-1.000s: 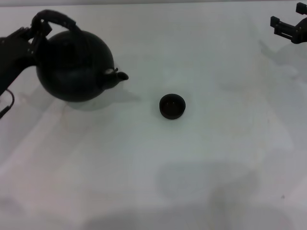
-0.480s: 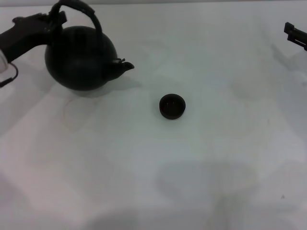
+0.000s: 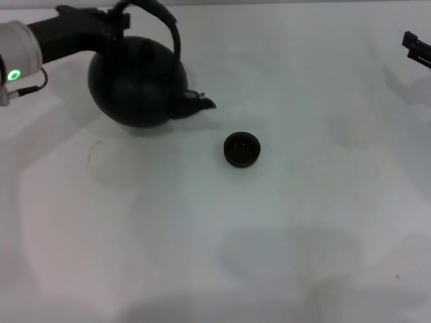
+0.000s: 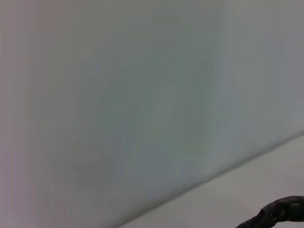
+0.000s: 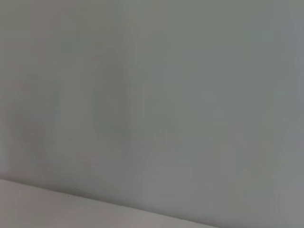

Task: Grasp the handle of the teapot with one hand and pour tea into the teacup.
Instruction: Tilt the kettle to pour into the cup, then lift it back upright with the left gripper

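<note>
Your left gripper (image 3: 116, 20) is clamped on the handle (image 3: 161, 20), a dark arched hoop, at the far left. The teapot (image 3: 138, 82), round and matte black, hangs just left of the teacup (image 3: 241, 149), spout toward it, not touching. The cup is small, dark and round on the white table (image 3: 283, 229). Only the left wrist view shows the handle's rough wrap (image 4: 280, 213). Since half a second ago the pot has moved right. Right gripper (image 3: 417, 48): far right edge, fingers unreadable.
</note>
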Robot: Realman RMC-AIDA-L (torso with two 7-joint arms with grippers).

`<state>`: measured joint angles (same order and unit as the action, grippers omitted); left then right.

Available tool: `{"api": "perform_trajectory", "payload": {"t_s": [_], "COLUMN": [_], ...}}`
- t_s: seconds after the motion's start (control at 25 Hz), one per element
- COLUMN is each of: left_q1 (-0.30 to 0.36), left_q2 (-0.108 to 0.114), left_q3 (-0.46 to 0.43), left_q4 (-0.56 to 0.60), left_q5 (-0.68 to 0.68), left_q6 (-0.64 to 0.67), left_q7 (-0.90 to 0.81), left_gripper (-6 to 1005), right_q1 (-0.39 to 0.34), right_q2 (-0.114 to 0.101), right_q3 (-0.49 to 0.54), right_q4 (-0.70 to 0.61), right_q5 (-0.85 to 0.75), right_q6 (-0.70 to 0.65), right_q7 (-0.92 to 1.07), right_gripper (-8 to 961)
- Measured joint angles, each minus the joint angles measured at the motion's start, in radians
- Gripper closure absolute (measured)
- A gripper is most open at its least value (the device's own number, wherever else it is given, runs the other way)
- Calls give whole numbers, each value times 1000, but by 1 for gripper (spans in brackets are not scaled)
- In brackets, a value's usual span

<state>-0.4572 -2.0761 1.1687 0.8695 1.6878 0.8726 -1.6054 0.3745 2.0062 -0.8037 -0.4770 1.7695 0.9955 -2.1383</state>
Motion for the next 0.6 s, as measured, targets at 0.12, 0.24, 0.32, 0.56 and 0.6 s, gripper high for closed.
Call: {"api": "perform_trajectory", "payload": {"t_s": [0.12, 0.24, 0.32, 0.56, 0.6], "left_q1": [0, 3, 6, 14, 12], "left_q2": [-2, -3, -3, -2, -2], "left_q3": [34, 59, 67, 99, 108], "left_q4": [64, 119, 156, 264, 273], "left_q5": [91, 166, 211, 337, 358], "left_q6": [-6, -8, -8, -6, -6], "left_q7": [-83, -150, -191, -326, -346], "left_gripper": [864, 864, 864, 863, 863], "right_q1": [-16, -31, -42, -49, -50], "right_q2": [-1, -2, -3, -3, -3], "right_q3": [0, 0, 1, 12, 12], "right_q4": [-2, -1, -1, 9, 9], "right_q5": [17, 36, 38, 38, 39], "right_q6": [13, 22, 29, 33, 35], "right_q7": [0, -2, -3, -3, -3], "right_gripper": [108, 108, 108, 108, 108]}}
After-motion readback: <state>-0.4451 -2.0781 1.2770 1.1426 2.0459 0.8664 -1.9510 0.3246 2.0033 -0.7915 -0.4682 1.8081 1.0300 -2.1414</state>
